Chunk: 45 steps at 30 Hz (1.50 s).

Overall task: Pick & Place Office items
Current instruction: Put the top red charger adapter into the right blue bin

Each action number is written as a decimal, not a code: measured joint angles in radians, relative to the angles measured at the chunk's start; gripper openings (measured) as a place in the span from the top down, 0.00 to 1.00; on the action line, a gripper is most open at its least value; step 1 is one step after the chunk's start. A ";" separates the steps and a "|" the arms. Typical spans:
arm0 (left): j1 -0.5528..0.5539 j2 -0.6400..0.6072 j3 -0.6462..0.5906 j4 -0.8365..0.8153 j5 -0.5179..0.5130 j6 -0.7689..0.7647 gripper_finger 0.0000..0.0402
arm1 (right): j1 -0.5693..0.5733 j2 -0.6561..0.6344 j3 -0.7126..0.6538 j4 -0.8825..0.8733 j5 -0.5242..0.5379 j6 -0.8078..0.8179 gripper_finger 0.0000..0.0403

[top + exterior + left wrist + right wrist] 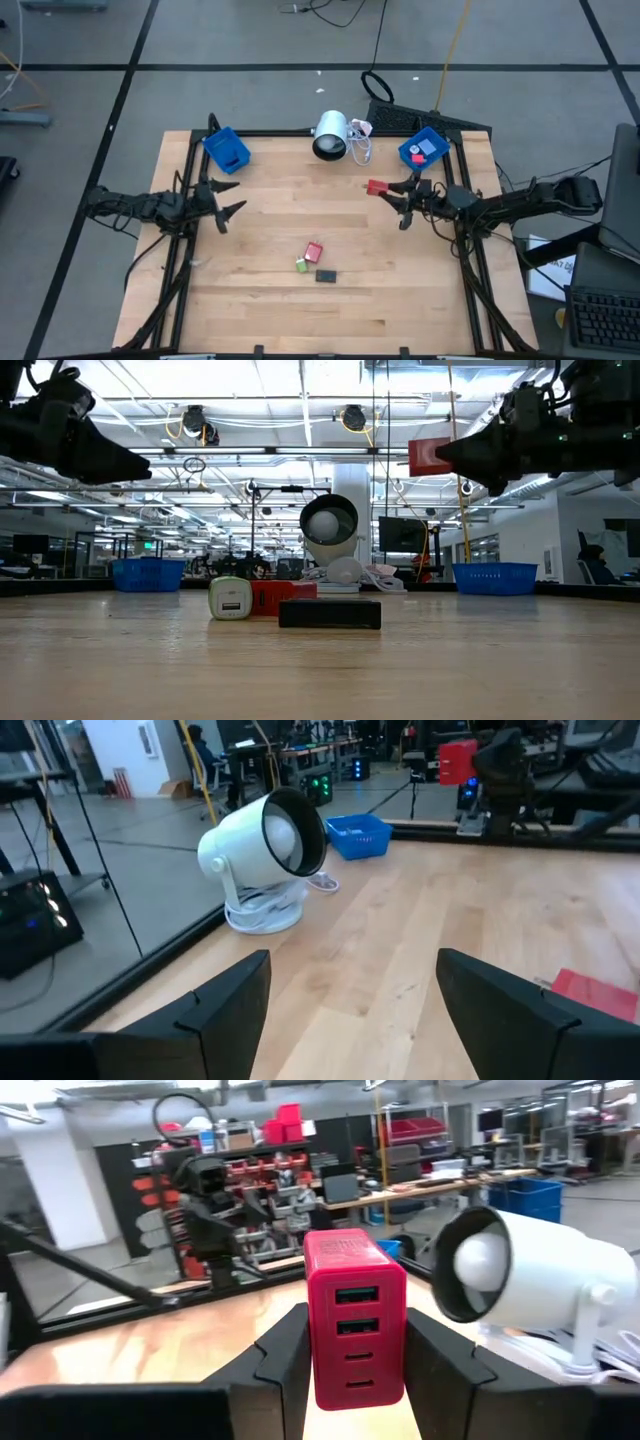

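Office items, biggest concern first: the red charger block is clamped between the right gripper fingers, held up off the table near the right blue bin, which already has a couple of small pieces inside. Risk here, imo: it's only held by its lower sides, so a quick swing toward the bin could let it twist or slip, and the white lamp w/ its cable sits just beside the path, so a wide arc could clip it. Dropping from too high could bounce it off the bin rim.

Block itself looks smooth, boxy, red plastic, w/ a column of ports on its face.

Left gripper hangs over the table's left side near the left blue bin, fingers spread wide, nothing in them.

Still on the wood mid-table, close together: a red piece, a green-white plug, a dark grey block.
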 joint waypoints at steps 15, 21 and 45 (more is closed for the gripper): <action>0.000 0.000 0.000 0.000 0.000 0.022 0.32 | -0.184 0.000 0.000 0.002 -0.001 0.053 0.71; 0.000 0.000 0.000 0.000 0.001 0.023 0.29 | -0.272 0.000 0.000 -0.003 -0.001 0.057 0.71; 0.000 0.000 0.000 0.001 0.001 0.023 0.28 | -0.574 0.000 -0.006 -0.176 0.209 0.107 0.71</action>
